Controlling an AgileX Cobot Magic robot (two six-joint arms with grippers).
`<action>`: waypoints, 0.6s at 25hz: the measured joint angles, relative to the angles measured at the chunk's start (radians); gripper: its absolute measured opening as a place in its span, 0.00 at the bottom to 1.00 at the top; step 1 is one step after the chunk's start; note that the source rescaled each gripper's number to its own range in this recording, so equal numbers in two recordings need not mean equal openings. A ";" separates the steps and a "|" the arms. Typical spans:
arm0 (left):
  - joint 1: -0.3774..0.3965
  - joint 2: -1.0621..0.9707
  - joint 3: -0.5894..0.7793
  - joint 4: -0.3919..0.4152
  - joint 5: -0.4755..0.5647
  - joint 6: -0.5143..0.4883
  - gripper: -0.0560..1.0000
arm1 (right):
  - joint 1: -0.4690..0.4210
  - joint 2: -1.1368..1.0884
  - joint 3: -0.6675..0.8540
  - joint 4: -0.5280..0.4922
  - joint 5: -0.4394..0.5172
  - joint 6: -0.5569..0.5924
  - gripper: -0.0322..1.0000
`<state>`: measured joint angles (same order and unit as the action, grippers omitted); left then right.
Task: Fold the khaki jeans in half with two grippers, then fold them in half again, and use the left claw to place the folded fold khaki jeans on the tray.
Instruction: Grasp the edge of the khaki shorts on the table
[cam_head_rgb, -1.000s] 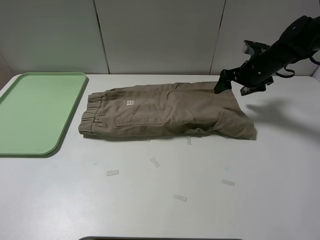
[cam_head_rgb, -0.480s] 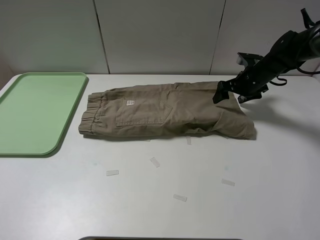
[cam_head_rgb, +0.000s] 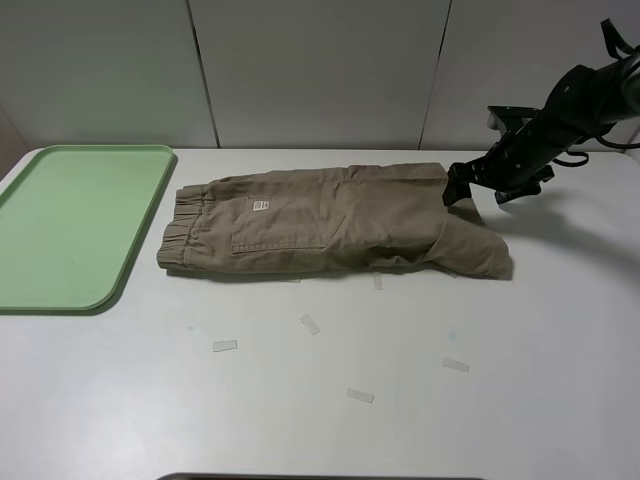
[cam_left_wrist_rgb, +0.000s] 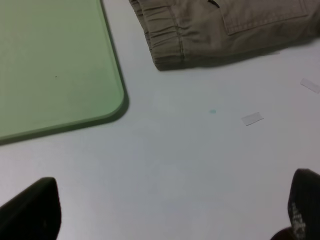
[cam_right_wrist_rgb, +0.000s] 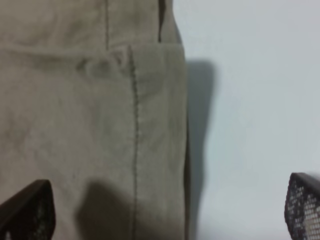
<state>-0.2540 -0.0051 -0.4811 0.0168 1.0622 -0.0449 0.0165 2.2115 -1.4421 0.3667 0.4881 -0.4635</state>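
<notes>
The khaki jeans (cam_head_rgb: 330, 222) lie folded lengthwise on the white table, with the elastic waistband toward the tray and the hems at the right. My right gripper (cam_head_rgb: 472, 188) hovers open at the far right hem corner, holding nothing. The right wrist view looks down on the jeans (cam_right_wrist_rgb: 90, 125) and their hem edge, with the right gripper (cam_right_wrist_rgb: 165, 210) spread wide. My left gripper (cam_left_wrist_rgb: 167, 210) is open over bare table, short of the waistband of the jeans (cam_left_wrist_rgb: 225, 25) and the tray's corner (cam_left_wrist_rgb: 50, 65). The left arm is not in the high view. The pale-green tray (cam_head_rgb: 70, 225) holds nothing.
Several small strips of tape (cam_head_rgb: 310, 324) lie scattered on the table in front of the jeans, some strips (cam_left_wrist_rgb: 251, 118) showing in the left wrist view. A pale panelled wall stands behind the table.
My right gripper has come down at the jeans' far hem corner. The jeans and tray have not moved.
</notes>
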 joint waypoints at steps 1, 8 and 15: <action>0.000 0.000 0.000 0.000 0.000 0.000 0.91 | 0.000 0.000 0.000 0.000 0.000 0.000 1.00; 0.000 0.000 0.000 0.000 0.000 0.000 0.91 | 0.002 0.000 0.000 0.005 0.006 0.004 1.00; 0.000 0.000 0.000 0.000 0.000 0.000 0.90 | 0.018 0.000 0.000 0.028 0.026 0.018 1.00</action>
<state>-0.2540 -0.0051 -0.4811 0.0168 1.0622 -0.0449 0.0344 2.2115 -1.4421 0.3946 0.5142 -0.4455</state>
